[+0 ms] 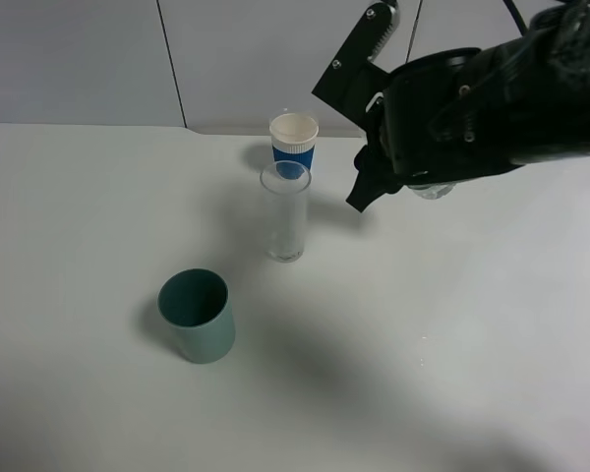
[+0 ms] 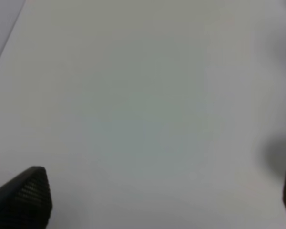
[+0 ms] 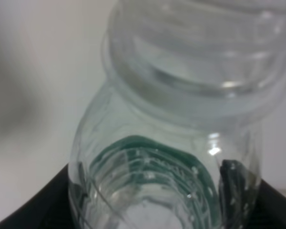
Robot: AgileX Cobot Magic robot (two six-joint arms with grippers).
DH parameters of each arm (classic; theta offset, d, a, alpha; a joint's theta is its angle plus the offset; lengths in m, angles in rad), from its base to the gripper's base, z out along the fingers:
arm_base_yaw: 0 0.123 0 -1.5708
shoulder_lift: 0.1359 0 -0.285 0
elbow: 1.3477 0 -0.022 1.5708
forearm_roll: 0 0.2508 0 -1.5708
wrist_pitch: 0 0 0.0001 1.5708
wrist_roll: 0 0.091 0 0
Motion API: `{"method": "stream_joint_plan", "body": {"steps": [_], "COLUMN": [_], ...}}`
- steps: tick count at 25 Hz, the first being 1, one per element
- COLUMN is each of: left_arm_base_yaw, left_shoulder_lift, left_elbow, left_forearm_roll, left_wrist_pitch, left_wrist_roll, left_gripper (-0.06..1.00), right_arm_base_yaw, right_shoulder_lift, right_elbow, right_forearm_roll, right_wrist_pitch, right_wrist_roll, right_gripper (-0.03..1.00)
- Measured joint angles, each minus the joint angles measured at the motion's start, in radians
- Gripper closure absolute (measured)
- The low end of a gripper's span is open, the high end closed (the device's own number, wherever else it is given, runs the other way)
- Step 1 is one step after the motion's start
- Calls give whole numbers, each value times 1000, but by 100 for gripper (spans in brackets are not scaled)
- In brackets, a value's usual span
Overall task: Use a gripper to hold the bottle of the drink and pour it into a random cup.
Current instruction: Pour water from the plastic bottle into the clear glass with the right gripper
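My right gripper [image 1: 405, 175] hangs above the table at the back right, to the right of the tall clear glass cup [image 1: 285, 211]. It is shut on the clear bottle [image 3: 171, 143], which has a green label and fills the right wrist view between the black fingers [image 3: 47, 202]. From above, only a small clear part of the bottle [image 1: 435, 190] shows under the arm. The glass stands upright, and I see nothing in it. My left gripper [image 2: 162, 195] is open and empty over bare white table, and it is out of the exterior view.
A blue cup with a white rim [image 1: 293, 143] stands right behind the glass. A squat teal cup [image 1: 198, 316] stands nearer the front, left of the glass. The white table [image 1: 452, 334] ends at a wall behind.
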Motion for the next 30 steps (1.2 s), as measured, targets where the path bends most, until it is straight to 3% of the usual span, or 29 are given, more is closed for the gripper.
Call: {"method": "stream_joint_plan", "body": {"steps": [18,30], "left_arm_base_yaw": [0,0], "left_shoulder_lift": [0,0], "left_elbow": [0,0], "left_forearm_roll": [-1,-1], "left_wrist_pitch": [0,0], "left_wrist_roll": [0,0], "left_gripper": [-4,-4], "right_arm_base_yaw": [43,70], "right_shoulder_lift": [72,75], "right_elbow": [-80,-80], "right_forearm_roll": [-78,-112], "right_wrist_pitch": [70,103], "right_wrist_roll": [-304,-332], "right_gripper": [40,40]}}
